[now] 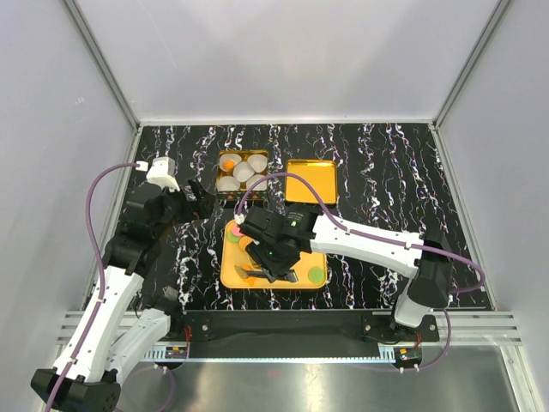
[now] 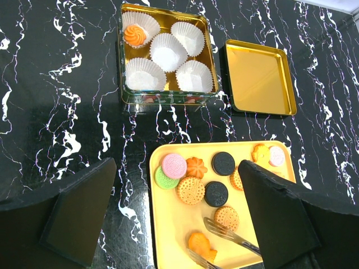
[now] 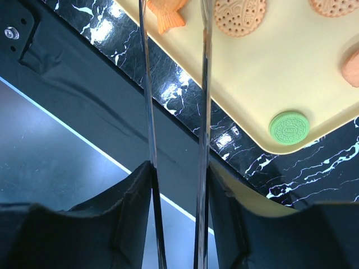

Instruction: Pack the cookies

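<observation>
Where tongs (image 3: 205, 112) reach (right hand (image 3: 178, 188)), cookies (image 3: 241, 15) lie.

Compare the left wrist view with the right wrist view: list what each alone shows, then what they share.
Left wrist only: the gold tin with paper cups, its lid, black cookies. Right wrist only: the right gripper clamping the tongs, a lone green cookie. Both: yellow tray, fish cookie, tongs' arms.
</observation>
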Action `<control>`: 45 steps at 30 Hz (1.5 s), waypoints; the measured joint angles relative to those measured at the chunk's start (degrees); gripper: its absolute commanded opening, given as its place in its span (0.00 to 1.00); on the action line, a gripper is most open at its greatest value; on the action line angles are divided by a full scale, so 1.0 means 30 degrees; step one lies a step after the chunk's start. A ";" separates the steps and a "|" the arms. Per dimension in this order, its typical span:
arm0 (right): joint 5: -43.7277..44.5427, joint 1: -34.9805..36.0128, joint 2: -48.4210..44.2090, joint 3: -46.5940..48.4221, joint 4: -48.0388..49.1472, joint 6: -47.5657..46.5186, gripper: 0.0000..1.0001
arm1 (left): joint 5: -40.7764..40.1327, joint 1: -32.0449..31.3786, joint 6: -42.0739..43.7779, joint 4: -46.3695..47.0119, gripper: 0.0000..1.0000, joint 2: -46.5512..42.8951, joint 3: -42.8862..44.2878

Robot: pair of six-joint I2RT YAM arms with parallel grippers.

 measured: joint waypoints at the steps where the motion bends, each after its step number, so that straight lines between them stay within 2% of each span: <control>1: -0.0022 0.0000 0.0058 0.0000 -0.0007 -0.0022 0.47 | 0.0000 0.0000 0.0000 0.0000 0.99 0.0000 0.0000; 6: -0.0160 0.0109 0.0277 0.0000 -0.0080 -0.0131 0.36 | 0.0000 0.0000 0.0000 0.0000 0.99 0.0000 0.0000; 11: -0.0146 0.0131 0.0284 0.0036 -0.0175 -0.0182 0.32 | 0.0000 0.0000 0.0000 0.0000 0.99 0.0000 0.0000; 26: 0.0896 -0.0656 0.0306 0.2361 -0.1086 -0.0678 0.30 | 0.0000 0.0000 0.0000 0.0000 0.99 0.0000 0.0000; 36: 0.0729 -0.4131 0.0801 0.5034 -0.1064 -0.1749 0.29 | 0.0015 0.0051 0.0000 0.0007 0.99 -0.0007 0.0000; 45: 0.1035 -0.7992 0.3490 0.9282 0.0182 -0.2973 0.31 | 0.0087 0.0131 -0.0007 0.0007 0.99 0.0000 0.0000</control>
